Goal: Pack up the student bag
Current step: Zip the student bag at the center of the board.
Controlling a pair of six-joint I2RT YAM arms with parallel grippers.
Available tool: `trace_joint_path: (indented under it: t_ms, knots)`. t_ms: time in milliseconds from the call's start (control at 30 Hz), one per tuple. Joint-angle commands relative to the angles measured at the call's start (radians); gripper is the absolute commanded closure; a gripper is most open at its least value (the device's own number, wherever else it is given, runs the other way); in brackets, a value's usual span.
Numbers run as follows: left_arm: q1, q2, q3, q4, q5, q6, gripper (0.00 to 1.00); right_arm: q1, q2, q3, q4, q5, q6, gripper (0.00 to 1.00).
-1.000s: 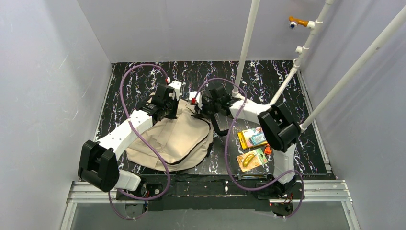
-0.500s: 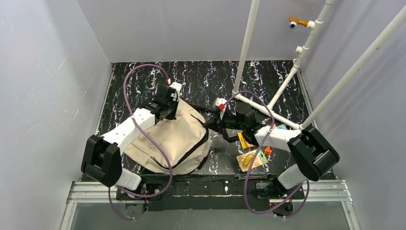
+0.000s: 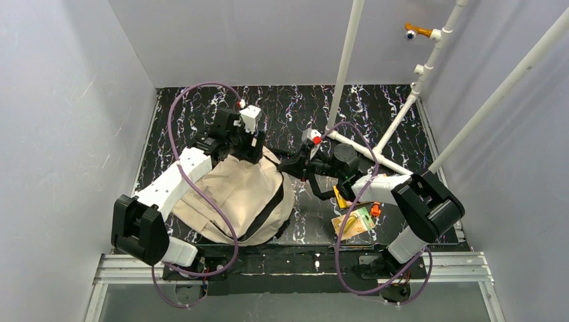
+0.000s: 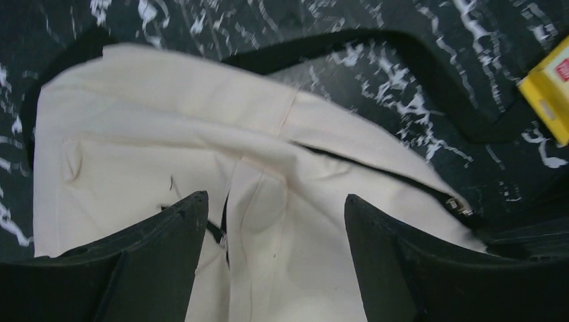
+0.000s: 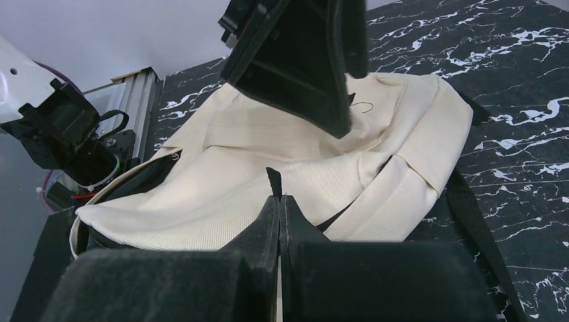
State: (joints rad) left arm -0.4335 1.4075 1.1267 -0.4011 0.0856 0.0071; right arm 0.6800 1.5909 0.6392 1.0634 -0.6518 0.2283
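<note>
The student bag (image 3: 235, 194) is a large beige fabric bag lying flat on the black marbled table, left of centre. My left gripper (image 3: 251, 144) hangs open just above its far top edge; in the left wrist view the fingertips (image 4: 275, 198) straddle a beige fold (image 4: 268, 208) without touching it. At the bag's right edge my right gripper (image 3: 287, 166) is shut; in the right wrist view its tips (image 5: 278, 198) pinch a small black tab (image 5: 273, 178) of the bag (image 5: 221, 201). The left gripper's fingers (image 5: 295, 67) hover above the fabric there.
The bag's black strap (image 4: 436, 80) loops on the table beyond it. A yellow book (image 3: 340, 196), a book with a banana picture (image 3: 353, 221) and a small orange thing (image 3: 375, 210) lie right of the bag, under the right arm. White pipes (image 3: 345, 67) rise behind.
The left gripper has opened, let go of the bag fabric and risen a little. The right arm swung its elbow to the right, still shut at the bag's right edge.
</note>
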Motion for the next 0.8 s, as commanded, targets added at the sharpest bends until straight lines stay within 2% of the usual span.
trace_joint_path:
  t_ms: [0, 67, 200, 300, 467, 600, 767]
  knots:
    - [0.017, 0.02, 0.051, 0.117, 0.259, 0.124, 0.28, 0.001, 0.005, 0.033, 0.194, -0.028, 0.08, 0.99]
    - [0.043, 0.074, 0.099, 0.062, 0.487, 0.243, 0.31, 0.0, 0.015, 0.044, 0.18, -0.039, 0.079, 0.99]
    - [0.107, 0.16, 0.182, 0.019, 0.702, 0.371, 0.32, -0.001, 0.037, 0.057, 0.209, -0.062, 0.093, 0.99]
    - [0.145, 0.207, 0.215, -0.018, 0.898, 0.439, 0.27, -0.002, 0.054, 0.074, 0.229, -0.09, 0.115, 0.99]
    - [0.149, 0.363, 0.345, -0.268, 1.025, 0.596, 0.26, -0.008, 0.069, 0.079, 0.278, -0.096, 0.159, 0.99]
    - [0.134, 0.416, 0.346, -0.273, 1.064, 0.612, 0.26, -0.009, 0.068, 0.08, 0.27, -0.1, 0.158, 0.99]
    - [0.128, 0.438, 0.31, -0.279, 1.017, 0.641, 0.27, -0.016, 0.06, 0.083, 0.271, -0.103, 0.164, 0.99]
